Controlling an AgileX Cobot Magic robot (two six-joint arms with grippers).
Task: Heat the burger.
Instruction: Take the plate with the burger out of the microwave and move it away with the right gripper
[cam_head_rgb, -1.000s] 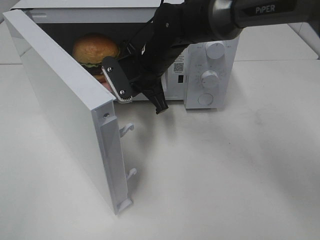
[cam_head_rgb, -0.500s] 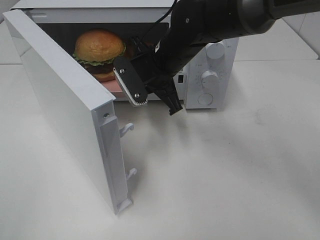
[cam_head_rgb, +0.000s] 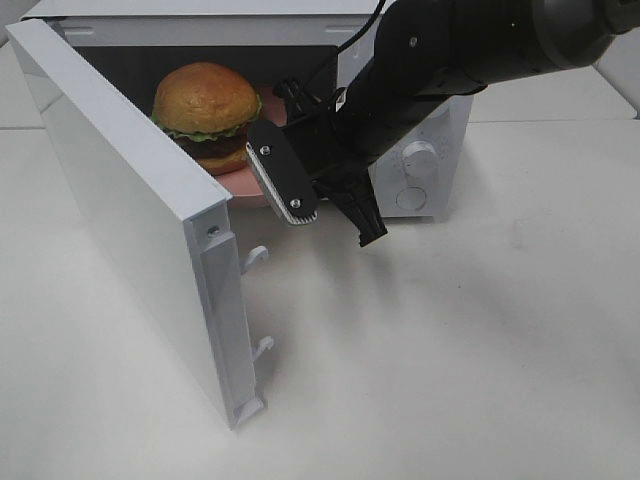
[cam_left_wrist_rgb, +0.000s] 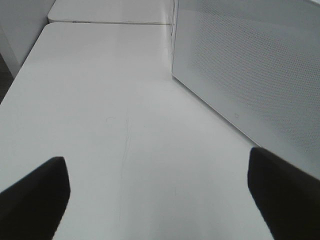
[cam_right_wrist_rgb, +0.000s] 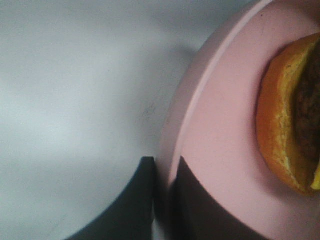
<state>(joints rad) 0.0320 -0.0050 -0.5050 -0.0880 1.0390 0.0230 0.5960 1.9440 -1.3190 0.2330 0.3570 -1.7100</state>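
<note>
We see our right fingers (cam_right_wrist_rgb: 162, 200) closed on the rim of the pink plate (cam_right_wrist_rgb: 220, 125), one finger above the edge and one below it, the rim pinched between them. The burger (cam_head_rgb: 205, 110) sits on that plate beyond the fingertips, inside the microwave (cam_head_rgb: 420, 150), whose door (cam_head_rgb: 130, 210) stands swung wide open on the far side of the burger from the fingers. In the wrist view the lower bun (cam_right_wrist_rgb: 285, 135) lies on the plate just past the fingers, not touching them. The right arm (cam_head_rgb: 450, 60) reaches in across the control knobs (cam_head_rgb: 420, 160). Our left fingers (cam_left_wrist_rgb: 160, 200) are spread wide and hold nothing; between them lies bare worktop (cam_left_wrist_rgb: 110, 115), and the perforated side of the door (cam_left_wrist_rgb: 250, 75) rises just beside one fingertip, apart from it.
</note>
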